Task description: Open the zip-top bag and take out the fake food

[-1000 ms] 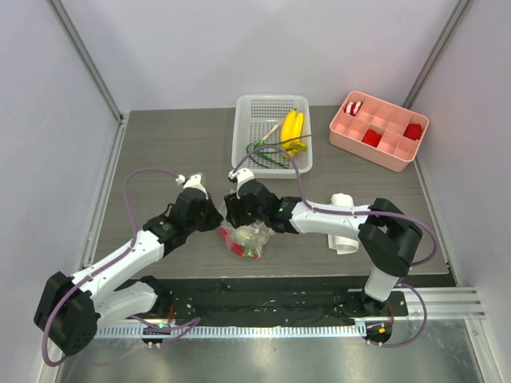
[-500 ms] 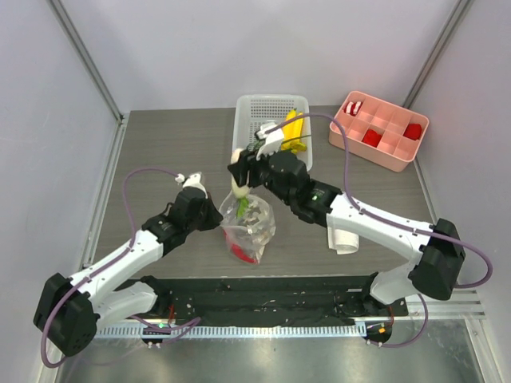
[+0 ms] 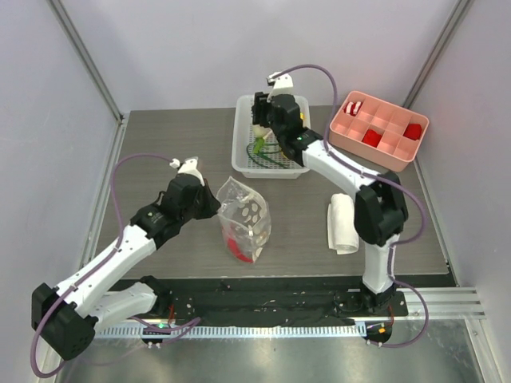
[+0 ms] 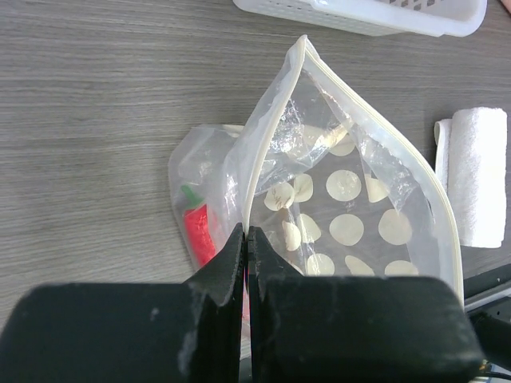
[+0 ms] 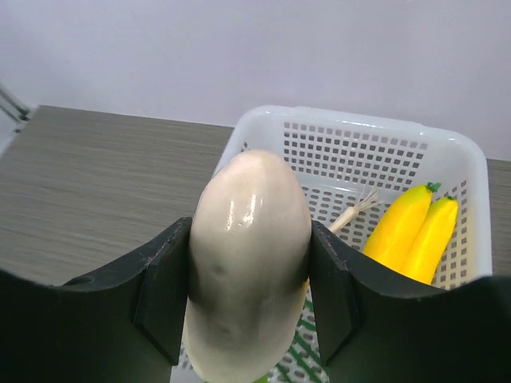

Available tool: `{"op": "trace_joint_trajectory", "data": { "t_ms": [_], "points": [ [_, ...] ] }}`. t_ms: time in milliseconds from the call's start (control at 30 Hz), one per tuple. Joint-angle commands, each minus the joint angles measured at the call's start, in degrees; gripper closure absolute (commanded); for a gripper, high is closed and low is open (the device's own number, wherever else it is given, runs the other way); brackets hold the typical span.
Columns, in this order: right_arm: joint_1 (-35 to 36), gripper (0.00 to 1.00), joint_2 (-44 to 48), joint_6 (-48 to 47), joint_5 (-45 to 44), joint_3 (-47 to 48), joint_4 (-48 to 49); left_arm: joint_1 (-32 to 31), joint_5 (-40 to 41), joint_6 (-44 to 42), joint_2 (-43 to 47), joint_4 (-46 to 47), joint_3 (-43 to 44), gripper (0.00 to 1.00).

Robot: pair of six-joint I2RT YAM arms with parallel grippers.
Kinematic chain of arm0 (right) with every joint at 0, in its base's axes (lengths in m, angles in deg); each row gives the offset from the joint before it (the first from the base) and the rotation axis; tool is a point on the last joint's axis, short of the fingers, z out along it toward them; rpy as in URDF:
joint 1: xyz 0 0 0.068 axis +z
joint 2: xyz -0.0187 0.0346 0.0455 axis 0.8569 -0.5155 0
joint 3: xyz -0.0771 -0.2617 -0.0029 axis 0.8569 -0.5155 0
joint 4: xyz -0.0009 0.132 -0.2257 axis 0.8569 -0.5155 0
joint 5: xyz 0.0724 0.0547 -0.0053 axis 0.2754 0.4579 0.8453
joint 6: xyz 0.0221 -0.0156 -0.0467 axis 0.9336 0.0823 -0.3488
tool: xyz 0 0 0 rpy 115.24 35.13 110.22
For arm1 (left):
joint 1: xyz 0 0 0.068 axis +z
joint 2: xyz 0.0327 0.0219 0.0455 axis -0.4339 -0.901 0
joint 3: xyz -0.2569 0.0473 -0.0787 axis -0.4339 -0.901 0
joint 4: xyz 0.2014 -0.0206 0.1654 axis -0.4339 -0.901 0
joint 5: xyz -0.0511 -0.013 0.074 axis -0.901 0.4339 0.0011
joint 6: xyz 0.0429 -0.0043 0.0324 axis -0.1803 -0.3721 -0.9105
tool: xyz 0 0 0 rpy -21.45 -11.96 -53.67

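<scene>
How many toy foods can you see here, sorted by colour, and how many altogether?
Yellow: 1, the banana bunch in the basket.
White: 1, the radish, held above the basket.
Red: 1, the chili inside the zip-top bag.
Green: 1, the thin stems, counted as one bunch.
Total: 4

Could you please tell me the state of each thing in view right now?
bag: open at the top, one edge pinched.
chili: inside the bag.
radish: held above the basket.
bananas: lying in the basket.
cloth: rolled, lying on the table.
left gripper: shut on the bag.
right gripper: shut on the radish.
</scene>
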Motion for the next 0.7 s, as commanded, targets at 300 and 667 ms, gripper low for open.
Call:
{"op": "trace_joint_trajectory", "data": {
  "t_ms": [300,667],
  "points": [
    [-1.7,0.07,-12.0,2.0,0.3,16.6,-17.3,-0.1,-1.1,-3.8,0.8,-4.0,4.5,1.0],
    [5.2,0.2,13.6,12.1,7.6,-7.0,-21.9,0.0,-1.6,-2.9,4.2,-1.5,2.4,1.0]
  ]
}}
